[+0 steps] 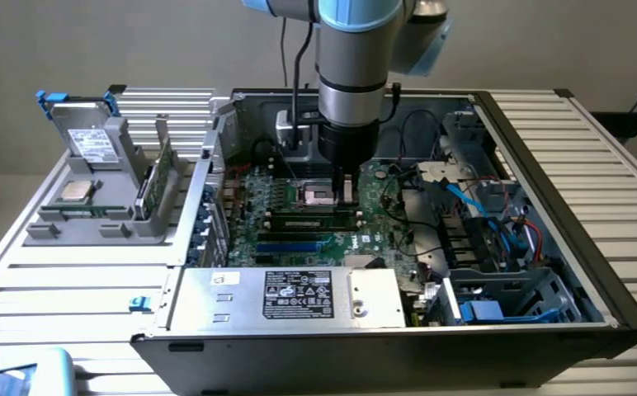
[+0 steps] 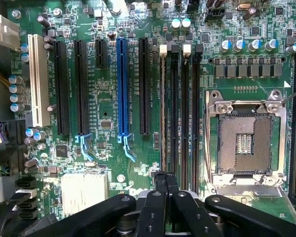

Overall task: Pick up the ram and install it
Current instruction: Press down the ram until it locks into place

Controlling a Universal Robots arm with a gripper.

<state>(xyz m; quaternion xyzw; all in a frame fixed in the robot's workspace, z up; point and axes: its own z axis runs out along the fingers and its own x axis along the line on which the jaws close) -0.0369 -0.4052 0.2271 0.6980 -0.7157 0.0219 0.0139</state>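
Slatted table [image 1: 65,289] bears an open computer case [image 1: 296,363]. The gripper [image 2: 166,177], fingers pressed together and empty, hovers over the motherboard [image 2: 106,106]. The ram [image 1: 162,177], seemingly upright at nine o'clock of the case, is probably light, stiff and fragile: pinch its flat faces near the top edge.

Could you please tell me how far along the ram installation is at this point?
Done: nothing clearly; I cannot tell whether any of the memory slots holds a stick. In hand: the gripper hangs over those slots, shut, with no stick visible between its fingers. Left: what looks like the ram stands in the grey holder at the exterior view's left, so pick-up and seating appear outstanding.
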